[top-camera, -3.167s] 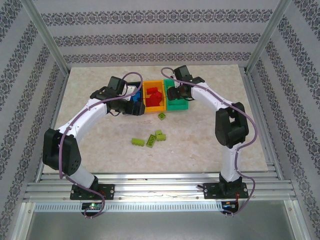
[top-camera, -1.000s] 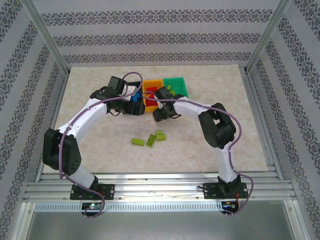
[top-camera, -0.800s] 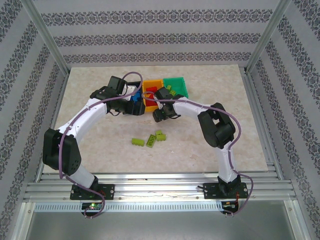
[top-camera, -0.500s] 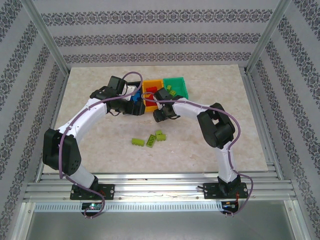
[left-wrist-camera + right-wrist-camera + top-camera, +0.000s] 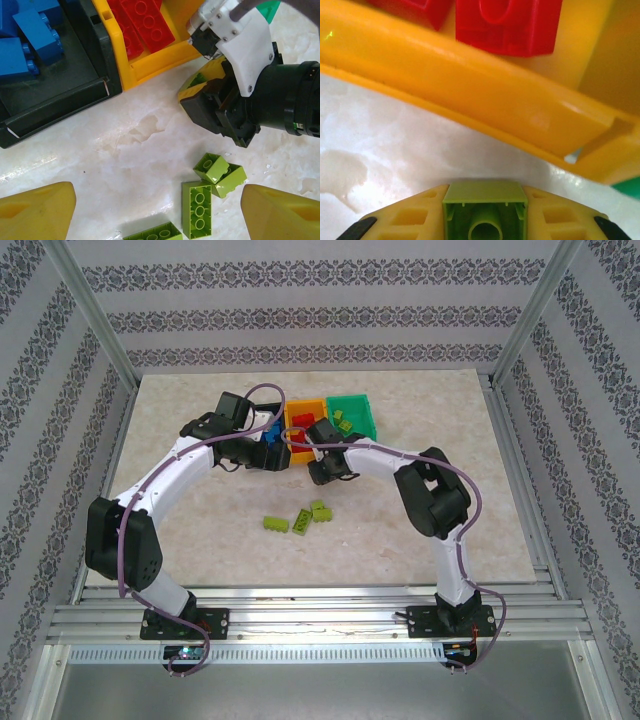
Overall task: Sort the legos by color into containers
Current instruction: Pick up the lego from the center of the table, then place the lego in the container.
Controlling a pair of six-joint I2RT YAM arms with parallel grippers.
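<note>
My right gripper (image 5: 323, 472) is shut on a lime green lego (image 5: 485, 212), low over the table just in front of the orange-yellow bin (image 5: 293, 423), which holds red legos (image 5: 507, 22). The left wrist view shows that same gripper (image 5: 200, 86) with the lime lego (image 5: 196, 81) between its yellow fingers. My left gripper (image 5: 272, 458) hangs open with nothing between its fingers (image 5: 35, 210), in front of the black bin (image 5: 60, 100) of blue legos (image 5: 30, 35). Four lime legos (image 5: 301, 519) lie loose on the table. The green bin (image 5: 352, 417) holds lime legos.
The three bins stand in a row at the back middle of the marble table (image 5: 200, 530). Metal frame posts (image 5: 95, 325) and patterned walls close in the sides and back. The loose lime legos (image 5: 200, 209) lie nearer the front than both grippers.
Over three seconds the right gripper left the green bin, came down in front of the orange-yellow bin and took the lime lego lying there. The green bin now sits farther back. The left arm is still.
</note>
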